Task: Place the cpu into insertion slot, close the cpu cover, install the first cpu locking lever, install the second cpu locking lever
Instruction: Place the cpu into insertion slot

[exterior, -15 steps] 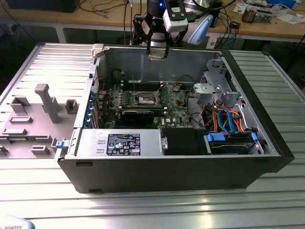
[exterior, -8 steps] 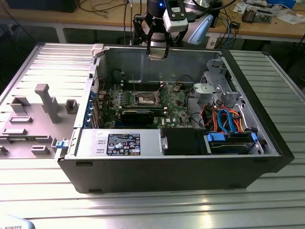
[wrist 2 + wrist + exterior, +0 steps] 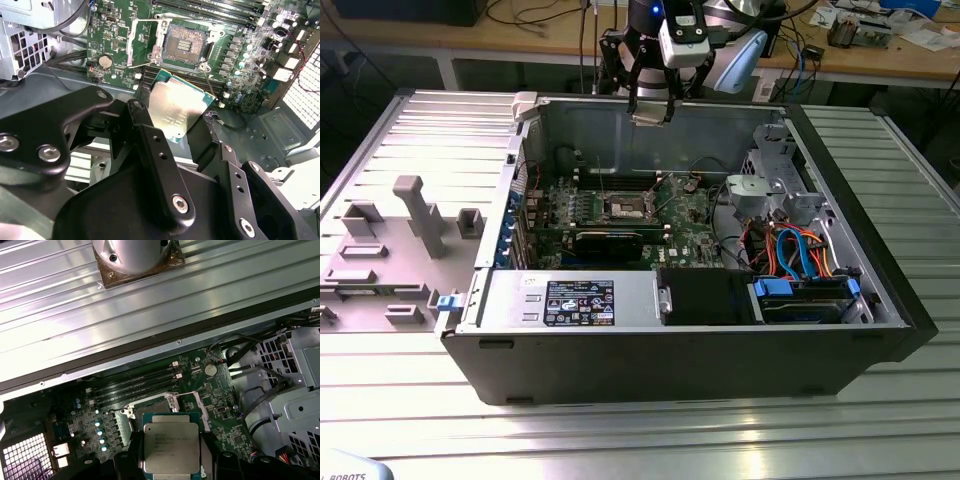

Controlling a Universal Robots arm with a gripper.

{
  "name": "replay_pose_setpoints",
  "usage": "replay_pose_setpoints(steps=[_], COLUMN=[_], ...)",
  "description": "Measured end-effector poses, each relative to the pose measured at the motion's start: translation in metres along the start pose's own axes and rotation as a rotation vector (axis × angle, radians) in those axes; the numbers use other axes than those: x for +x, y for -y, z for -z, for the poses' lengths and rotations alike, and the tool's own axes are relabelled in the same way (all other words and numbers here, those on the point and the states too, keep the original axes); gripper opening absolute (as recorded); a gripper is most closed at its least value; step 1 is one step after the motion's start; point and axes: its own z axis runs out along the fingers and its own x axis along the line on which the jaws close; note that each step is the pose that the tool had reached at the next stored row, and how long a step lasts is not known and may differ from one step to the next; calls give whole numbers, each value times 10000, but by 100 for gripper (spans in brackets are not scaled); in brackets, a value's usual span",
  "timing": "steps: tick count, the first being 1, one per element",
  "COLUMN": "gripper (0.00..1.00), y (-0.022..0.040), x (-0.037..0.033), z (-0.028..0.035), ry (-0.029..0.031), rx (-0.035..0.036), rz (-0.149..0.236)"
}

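My gripper hangs above the back wall of the open computer case and is shut on the cpu, a flat square chip with a silver top. The black fingers clamp the cpu by two opposite edges, as both wrist views show; in the first wrist view the cpu sits in the gripper. Below, on the green board, the insertion slot lies bare, with the cpu cover swung open beside it. In the exterior view the insertion slot is well below and in front of the gripper.
A long black graphics card lies just in front of the socket. Memory slots run beside it. A power supply fills the near side, and a drive cage with blue and orange cables stands at the exterior view's right. A grey fixture stands outside the case.
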Motion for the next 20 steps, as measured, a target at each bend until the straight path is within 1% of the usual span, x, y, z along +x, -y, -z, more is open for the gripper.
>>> replay_pose_setpoints(steps=[5,7,11,20], gripper=[54,54,54,54], y=[0,0,0,0], x=[0,0,0,0], z=[0,0,-1,0], ry=[0,6,63,66], rx=[-1,-1,-15,-15], rz=[-2,-56,-710,-738])
